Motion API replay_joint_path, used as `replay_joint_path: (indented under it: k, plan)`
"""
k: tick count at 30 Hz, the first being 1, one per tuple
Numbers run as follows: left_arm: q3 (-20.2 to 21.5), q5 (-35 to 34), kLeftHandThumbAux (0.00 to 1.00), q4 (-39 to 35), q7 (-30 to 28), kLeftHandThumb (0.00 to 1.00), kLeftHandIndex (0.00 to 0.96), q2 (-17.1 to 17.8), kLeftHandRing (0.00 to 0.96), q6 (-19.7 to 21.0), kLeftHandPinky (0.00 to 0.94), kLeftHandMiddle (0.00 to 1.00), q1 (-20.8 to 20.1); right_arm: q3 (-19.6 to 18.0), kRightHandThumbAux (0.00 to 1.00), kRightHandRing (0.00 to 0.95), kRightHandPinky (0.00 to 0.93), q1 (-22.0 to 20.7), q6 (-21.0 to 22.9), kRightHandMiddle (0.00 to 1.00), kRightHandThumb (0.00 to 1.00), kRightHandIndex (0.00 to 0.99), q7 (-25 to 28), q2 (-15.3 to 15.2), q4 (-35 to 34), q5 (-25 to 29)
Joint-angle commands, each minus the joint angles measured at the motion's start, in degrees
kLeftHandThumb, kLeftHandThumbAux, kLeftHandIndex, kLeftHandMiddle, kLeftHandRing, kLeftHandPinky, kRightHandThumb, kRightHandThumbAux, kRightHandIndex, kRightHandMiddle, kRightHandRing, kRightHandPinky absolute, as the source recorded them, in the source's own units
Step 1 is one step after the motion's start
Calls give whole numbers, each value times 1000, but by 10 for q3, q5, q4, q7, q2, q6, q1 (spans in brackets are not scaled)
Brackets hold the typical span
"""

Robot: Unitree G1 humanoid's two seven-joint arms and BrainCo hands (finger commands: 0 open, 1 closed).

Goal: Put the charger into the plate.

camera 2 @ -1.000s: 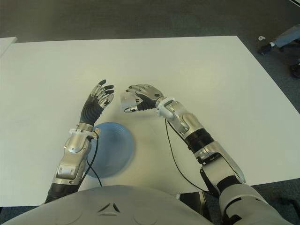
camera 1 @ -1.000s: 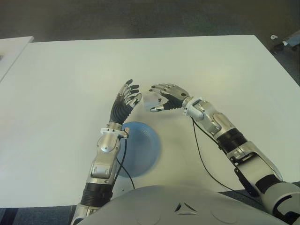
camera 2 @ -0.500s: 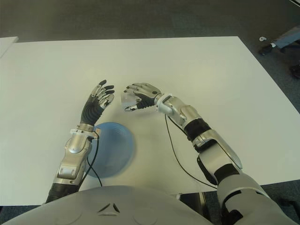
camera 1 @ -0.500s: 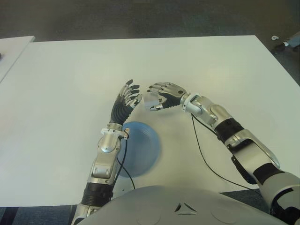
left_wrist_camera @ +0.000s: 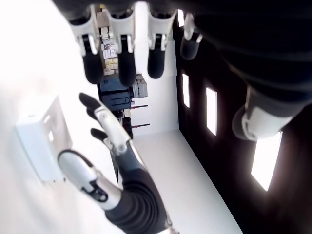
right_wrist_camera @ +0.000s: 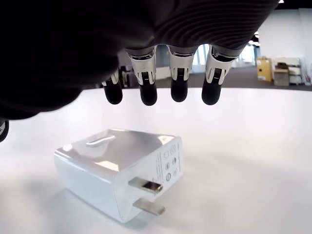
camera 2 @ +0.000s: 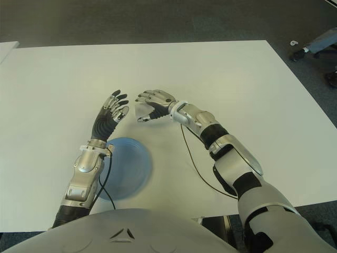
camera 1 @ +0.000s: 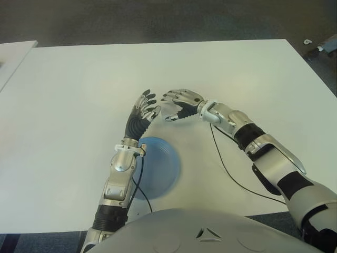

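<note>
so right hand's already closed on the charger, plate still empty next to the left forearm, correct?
Not quite. The right hand is open and hovers over the charger, which lies on the table untouched; the right wrist view shows the fingers clear above it. The plate is indeed empty, beside the left forearm.

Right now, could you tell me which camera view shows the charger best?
The right wrist view: the white charger lies on the table, prongs and printed side clear, below the open right hand. The left wrist view shows it smaller, sideways; the eye views only a pale block under that hand.
</note>
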Motion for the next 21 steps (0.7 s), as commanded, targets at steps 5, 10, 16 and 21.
replay_joint_path:
  k: [5, 10, 16, 21]
  plan:
    - [-2, 10, 517, 10, 5, 2, 0, 0, 168, -8, 198, 136, 2, 17, 189, 0, 0, -27, 11, 0, 363, 0, -23, 28, 41, -12]
    - [-2, 15, 518, 11, 6, 1, 0, 0, 151, -11, 182, 121, 2, 24, 207, 0, 0, -38, 14, 0, 361, 0, -25, 41, 59, -15]
    - [-2, 17, 526, 10, 6, 1, 2, -1, 149, -14, 192, 116, 3, 34, 218, 0, 0, -47, 19, 0, 366, 0, -31, 50, 74, -18]
    - [-3, 16, 519, 7, 6, 0, 5, -2, 152, -10, 200, 115, 4, 35, 219, 0, 0, -47, 25, 0, 364, 0, -29, 56, 79, -14]
